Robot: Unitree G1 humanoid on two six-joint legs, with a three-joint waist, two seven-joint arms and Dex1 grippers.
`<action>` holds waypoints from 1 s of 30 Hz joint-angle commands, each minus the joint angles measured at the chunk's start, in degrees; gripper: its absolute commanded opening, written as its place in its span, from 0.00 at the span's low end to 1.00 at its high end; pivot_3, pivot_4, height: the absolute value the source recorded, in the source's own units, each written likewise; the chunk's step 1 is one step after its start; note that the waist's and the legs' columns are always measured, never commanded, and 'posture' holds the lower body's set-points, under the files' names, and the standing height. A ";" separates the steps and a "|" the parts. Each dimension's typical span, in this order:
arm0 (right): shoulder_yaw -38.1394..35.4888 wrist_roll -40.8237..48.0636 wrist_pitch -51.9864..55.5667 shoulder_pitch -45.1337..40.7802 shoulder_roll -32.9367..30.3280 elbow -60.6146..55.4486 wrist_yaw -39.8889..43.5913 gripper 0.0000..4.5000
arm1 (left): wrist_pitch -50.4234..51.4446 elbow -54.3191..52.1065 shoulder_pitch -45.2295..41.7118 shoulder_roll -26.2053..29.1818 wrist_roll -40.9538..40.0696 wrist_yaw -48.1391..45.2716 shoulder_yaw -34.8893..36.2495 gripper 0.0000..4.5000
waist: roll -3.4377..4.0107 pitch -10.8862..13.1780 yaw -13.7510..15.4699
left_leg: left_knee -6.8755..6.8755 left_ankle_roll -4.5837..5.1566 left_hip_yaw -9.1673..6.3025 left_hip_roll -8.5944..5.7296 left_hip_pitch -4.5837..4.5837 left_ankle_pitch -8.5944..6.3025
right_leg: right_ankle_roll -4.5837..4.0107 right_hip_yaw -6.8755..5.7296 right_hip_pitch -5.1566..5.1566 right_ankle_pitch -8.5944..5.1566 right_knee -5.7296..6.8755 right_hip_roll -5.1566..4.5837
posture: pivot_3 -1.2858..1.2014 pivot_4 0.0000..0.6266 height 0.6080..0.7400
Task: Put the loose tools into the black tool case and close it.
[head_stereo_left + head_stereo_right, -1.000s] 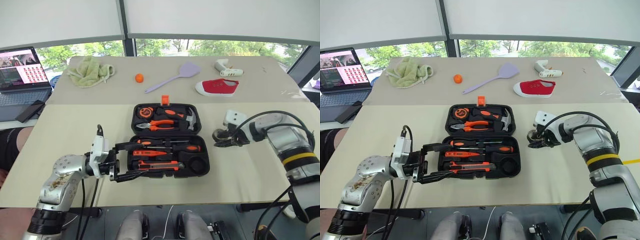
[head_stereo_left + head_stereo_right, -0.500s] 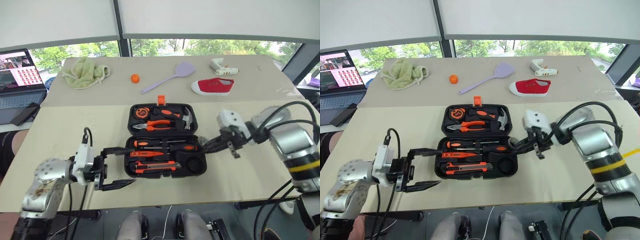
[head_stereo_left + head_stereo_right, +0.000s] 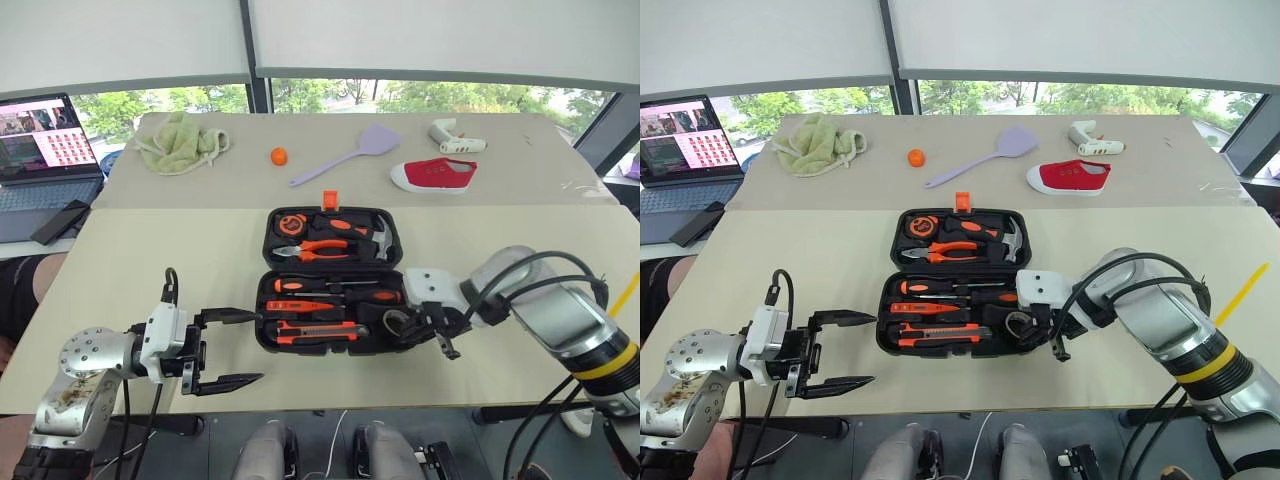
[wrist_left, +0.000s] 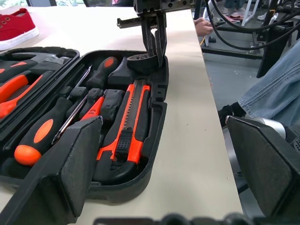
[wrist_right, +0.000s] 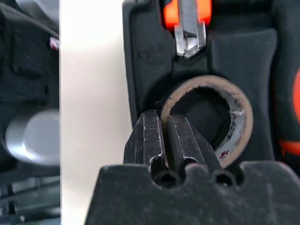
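Nearly finished: at the table's near edge the left gripper (image 3: 228, 347) hovers with its two black fingers spread wide and nothing between them, just off the left side of the black tool case (image 3: 335, 281). To its right, the right gripper (image 3: 400, 322) reaches down into the case's near right corner, its fingers pinched on the wall of the small dark tape roll (image 5: 213, 119), which sits over its round slot; whether the roll is fully seated cannot be told.

Beside it in the lower tray lie the orange-black utility knife (image 3: 320, 331), the slim orange tester screwdriver (image 3: 305, 306) and, further back, the two orange-and-black-handled screwdrivers (image 3: 335, 289). Beyond the hinge, the lid half holds orange-handled pliers (image 3: 325, 247), a hammer (image 3: 381, 236) and a tape measure (image 3: 291, 223), with the orange latch (image 3: 330, 200) standing at the far rim.

By the look of it, all the loose tools are now inside. What is left is to let go of the roll, draw the arm clear and fold the lid shut until the latch catches.

A second earlier the right gripper stood over bare table to the right of the case with the roll in its grasp; it has since swung in over the tray. The left gripper, then over the case's near left corner, has drawn back towards the table edge, as wide as before.

Farther off lie a lilac spatula (image 3: 348, 154), a red shoe (image 3: 434, 173), a green cloth (image 3: 180, 142) and a laptop (image 3: 42, 150).
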 commanded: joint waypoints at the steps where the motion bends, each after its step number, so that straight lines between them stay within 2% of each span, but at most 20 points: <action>1: 0.25 -0.01 3.04 -0.16 -2.49 -1.09 1.83 0.02 | -0.85 -1.40 0.41 0.38 0.17 0.96 0.55 1.00 | 0.00 0.00 0.17 | 0.00 0.00 0.00 -0.01 0.00 0.00 | 0.00 0.00 0.00 0.00 0.00 -0.01 | 0.52 0.24 1.00; 2: 0.57 0.54 4.14 -0.52 -2.96 -1.41 2.97 0.02 | -0.54 -1.51 0.48 0.42 0.27 1.46 0.57 1.00 | 0.00 0.00 0.30 | 0.01 0.01 0.00 -0.01 0.00 0.00 | 0.00 0.00 0.01 0.00 0.00 -0.02 | 0.52 0.24 1.00; 4: 0.48 0.95 4.53 -1.10 -2.87 -1.81 3.33 0.18 | 0.72 -1.97 0.84 0.57 -0.19 2.35 0.67 1.00 | 0.00 0.00 0.50 | 0.02 0.03 0.00 -0.01 -0.01 -0.01 | 0.01 -0.01 0.01 0.00 -0.01 -0.03 | 0.52 0.24 1.00; 5: 0.69 1.21 4.70 -1.51 -3.18 -2.21 4.13 0.20 | 1.72 -2.24 0.92 0.75 -0.61 2.82 0.72 1.00 | 0.00 0.00 0.48 | 0.02 0.05 -0.01 -0.02 -0.01 -0.03 | 0.01 -0.01 0.01 0.00 -0.02 -0.04 | 0.52 0.24 1.00; 15: -3.83 7.68 3.71 -3.85 -5.55 -2.26 9.61 0.98 | 2.63 -0.93 -0.71 1.63 -0.66 6.01 2.66 1.00 | -0.01 0.01 0.35 | -0.01 0.06 -0.01 0.02 -0.04 -0.07 | 0.00 -0.02 -0.02 -0.01 -0.03 0.00 | 0.52 0.24 1.00; 16: -5.99 11.44 3.44 -3.62 -5.80 -1.40 10.46 0.99 | 4.03 -0.54 -1.49 1.46 -0.64 8.10 3.03 1.00 | -0.01 0.01 0.32 | -0.01 0.07 -0.01 0.02 -0.04 -0.07 | 0.00 -0.01 -0.03 -0.01 -0.03 0.00 | 0.52 0.24 1.00; 18: -12.48 15.82 0.14 -2.00 -4.22 2.91 10.50 0.99 | 10.19 1.67 -4.63 0.77 0.16 15.93 3.78 1.00 | -0.04 0.03 0.42 | -0.01 0.22 -0.02 0.02 -0.04 -0.16 | 0.00 0.00 -0.04 -0.01 -0.02 0.00 | 0.52 0.24 1.00; 20: -17.08 15.13 -4.53 -0.47 -1.19 9.31 4.44 1.00 | 12.67 5.58 -8.72 -0.11 4.76 23.23 2.71 0.89 | -0.09 0.03 0.55 | 0.00 0.24 -0.10 0.01 -0.02 -0.16 | 0.00 -0.02 0.03 0.00 -0.01 0.04 | 0.52 0.24 1.00; 21: -18.21 13.02 -8.78 0.44 -0.06 12.88 1.03 0.94 | 12.86 7.47 -10.89 -1.05 6.96 26.13 1.81 0.86 | -0.18 0.03 0.54 | 0.00 0.24 -0.12 0.00 0.02 -0.16 | 0.00 -0.05 0.12 0.00 -0.02 0.06 | 0.52 0.24 1.00; 24: -20.26 7.42 -18.46 2.78 2.67 20.75 -6.53 0.76 | 14.53 11.16 -15.67 -3.36 11.00 30.85 -1.14 0.60 | -0.25 0.02 0.61 | 0.02 -0.02 -0.05 -0.06 0.05 0.00 | 0.04 -0.05 0.15 0.02 0.00 0.08 | 0.52 0.24 1.00; 26: -20.99 3.91 -24.21 3.30 5.13 24.83 -12.75 0.61 | 15.41 13.47 -18.62 -5.14 13.16 33.22 -2.89 0.44 | -0.26 0.03 0.47 | 0.01 -0.03 0.06 -0.12 -0.02 0.01 | 0.10 0.01 0.06 0.03 0.01 0.04 | 0.52 0.24 1.00; 29: -20.47 0.50 -30.12 3.62 7.86 28.72 -17.74 0.39 | 15.50 16.21 -21.53 -6.44 15.91 33.51 -6.01 0.21 | -0.29 0.05 0.15 | 0.01 -0.10 0.13 -0.11 -0.05 0.06 | 0.12 0.04 -0.01 0.02 0.02 0.06 | 0.52 0.24 1.00; 30: -20.24 -0.29 -31.75 3.66 8.84 29.75 -19.08 0.28 | 15.34 16.86 -22.22 -6.96 16.51 33.37 -6.96 0.09 | -0.30 0.06 0.03 | 0.00 -0.15 0.15 -0.09 -0.02 0.09 | 0.12 0.06 0.01 0.02 0.03 0.12 | 0.52 0.24 1.00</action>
